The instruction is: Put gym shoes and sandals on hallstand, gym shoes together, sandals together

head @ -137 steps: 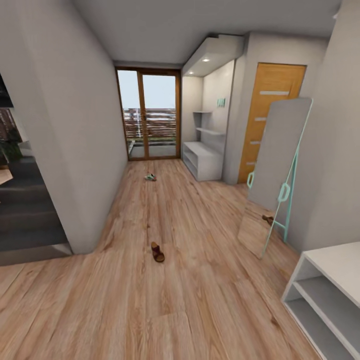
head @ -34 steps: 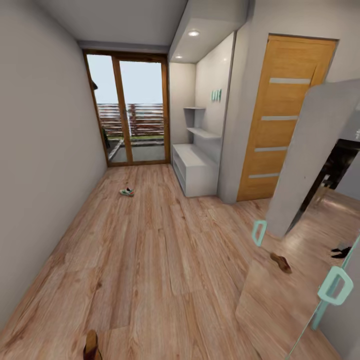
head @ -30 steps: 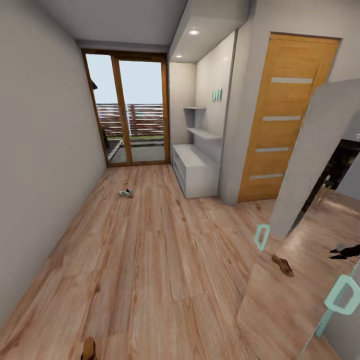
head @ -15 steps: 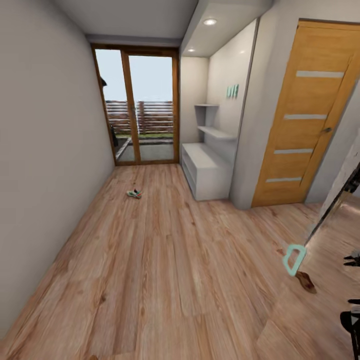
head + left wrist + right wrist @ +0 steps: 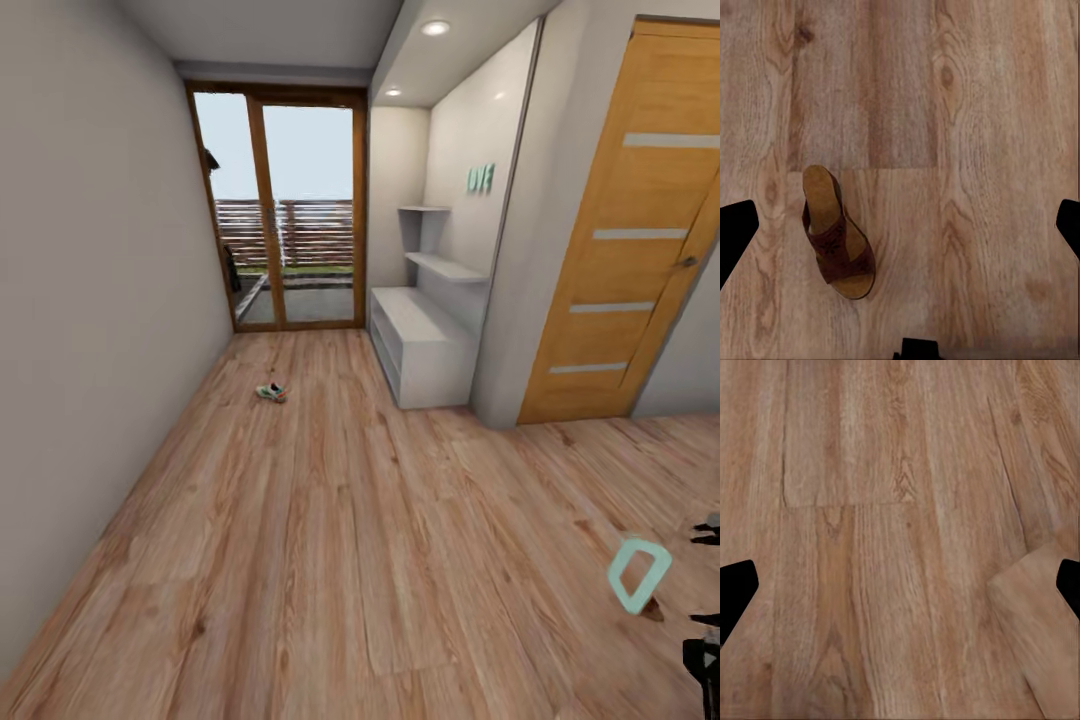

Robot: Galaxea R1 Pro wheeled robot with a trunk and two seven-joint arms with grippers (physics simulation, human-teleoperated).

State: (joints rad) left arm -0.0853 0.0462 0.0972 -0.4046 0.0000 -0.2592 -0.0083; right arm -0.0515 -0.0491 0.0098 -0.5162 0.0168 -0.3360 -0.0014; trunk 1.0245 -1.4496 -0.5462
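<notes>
One gym shoe (image 5: pixel 270 392), white with green and red touches, lies far down the corridor floor (image 5: pixel 330 560) near the left wall. The white hallstand (image 5: pixel 425 350) stands in the alcove on the right, with two floating shelves on its back panel. In the left wrist view a dark brown sandal (image 5: pixel 836 238) with a tan footbed lies flat on the planks. My left gripper (image 5: pixel 900 229) hangs open above the floor, the sandal under the span of its fingers, towards one of them. My right gripper (image 5: pixel 900 589) is open over bare planks.
An orange door (image 5: pixel 625 250) is set in the right wall on the near side of the hallstand. Glass doors (image 5: pixel 280 210) close the corridor's far end. A leaning mirror's teal handle (image 5: pixel 638 575) juts in at the lower right. A grey wall (image 5: pixel 90 300) runs along the left.
The camera has advanced down the corridor. The sandal has slid out of the head view's bottom edge, the mirror has shifted off to the right, and the hallstand and gym shoe look nearer.
</notes>
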